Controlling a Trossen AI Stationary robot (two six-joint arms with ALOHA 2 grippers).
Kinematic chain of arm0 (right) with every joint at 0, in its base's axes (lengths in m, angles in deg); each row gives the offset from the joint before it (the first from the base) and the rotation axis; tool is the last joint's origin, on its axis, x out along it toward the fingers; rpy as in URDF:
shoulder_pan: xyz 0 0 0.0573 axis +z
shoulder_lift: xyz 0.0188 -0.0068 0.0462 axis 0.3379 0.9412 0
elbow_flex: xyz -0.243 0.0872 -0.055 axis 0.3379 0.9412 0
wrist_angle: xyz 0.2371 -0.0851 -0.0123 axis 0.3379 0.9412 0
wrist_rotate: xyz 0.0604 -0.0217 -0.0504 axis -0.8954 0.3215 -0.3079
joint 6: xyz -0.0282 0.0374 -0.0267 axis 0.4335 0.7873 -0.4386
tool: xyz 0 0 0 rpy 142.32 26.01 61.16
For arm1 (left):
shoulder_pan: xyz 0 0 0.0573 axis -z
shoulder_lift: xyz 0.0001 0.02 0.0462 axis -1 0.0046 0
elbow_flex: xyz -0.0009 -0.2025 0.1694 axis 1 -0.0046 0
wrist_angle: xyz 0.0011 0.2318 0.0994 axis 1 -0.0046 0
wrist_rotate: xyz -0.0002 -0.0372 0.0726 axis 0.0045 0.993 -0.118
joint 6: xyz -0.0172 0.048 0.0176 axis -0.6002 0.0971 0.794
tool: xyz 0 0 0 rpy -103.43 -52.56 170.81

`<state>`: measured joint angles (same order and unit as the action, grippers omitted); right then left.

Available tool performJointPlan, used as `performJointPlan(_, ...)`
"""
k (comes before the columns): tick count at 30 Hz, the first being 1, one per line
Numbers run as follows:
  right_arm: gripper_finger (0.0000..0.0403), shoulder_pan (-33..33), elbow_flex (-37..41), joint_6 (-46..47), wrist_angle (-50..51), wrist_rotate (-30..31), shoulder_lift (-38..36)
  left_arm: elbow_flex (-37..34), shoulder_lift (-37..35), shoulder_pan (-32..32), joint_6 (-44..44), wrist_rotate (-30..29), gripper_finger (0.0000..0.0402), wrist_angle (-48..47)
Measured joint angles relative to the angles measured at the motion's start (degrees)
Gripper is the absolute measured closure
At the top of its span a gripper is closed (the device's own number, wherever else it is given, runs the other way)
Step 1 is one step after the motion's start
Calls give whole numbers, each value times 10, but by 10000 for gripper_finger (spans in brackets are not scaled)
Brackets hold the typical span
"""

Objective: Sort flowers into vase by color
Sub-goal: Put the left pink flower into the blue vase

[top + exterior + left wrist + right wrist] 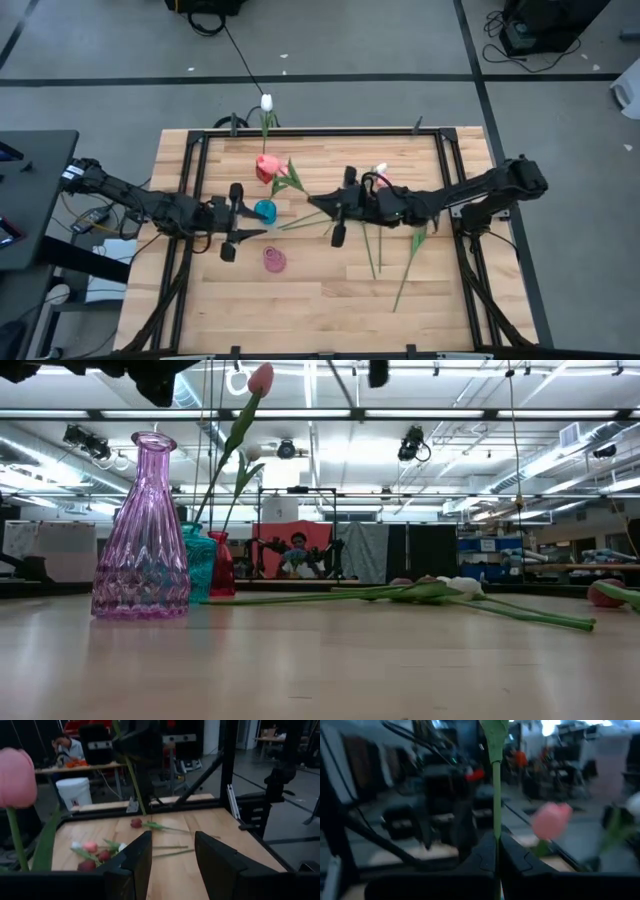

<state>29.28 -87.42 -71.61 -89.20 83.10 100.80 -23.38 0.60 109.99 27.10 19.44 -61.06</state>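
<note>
Closest to the low camera stands your pink vase [141, 530], with a teal vase [203, 563] and a red vase [222, 563] just behind it. Your right gripper [496, 851] is clenched on a green stem [496, 795], carrying that flower above the table toward the vases; a pink tulip [551, 820] already stands in a vase just beyond its fingertips. Your left gripper [172, 855] hangs released near the teal vase, holding nothing. The remaining flowers [385, 235] lie on the table below and behind your right gripper. Watch the thin stem: pinched low, it could swivel between the fingers and miss the narrow neck, I judge, or brush the standing tulip and tip a vase. I can read 0 labels or writing anywhere.
</note>
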Motion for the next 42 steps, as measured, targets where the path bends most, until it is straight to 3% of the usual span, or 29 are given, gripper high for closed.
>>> performJointPlan(5,391,-3,0,-12,-130,-51,56,0,14,0,1,-1,247,34)
performJointPlan(8,391,-3,-22,-19,-158,-65,90,0,49,-6,-10,0,247,51)
performJointPlan(13,391,-3,-98,-28,-142,-92,156,1,102,-23,-13,20,247,119)
performJointPlan(23,391,0,-197,-55,-75,-94,210,10,112,-41,-9,47,254,137)
performJointPlan(29,391,1,-198,-55,-71,-92,209,10,116,-43,3,41,289,149)
performJointPlan(35,391,1,-198,-50,-62,-90,209,10,117,-53,32,47,385,150)
performJointPlan(42,356,3,-199,-30,-48,-73,209,10,115,-54,30,60,397,140)
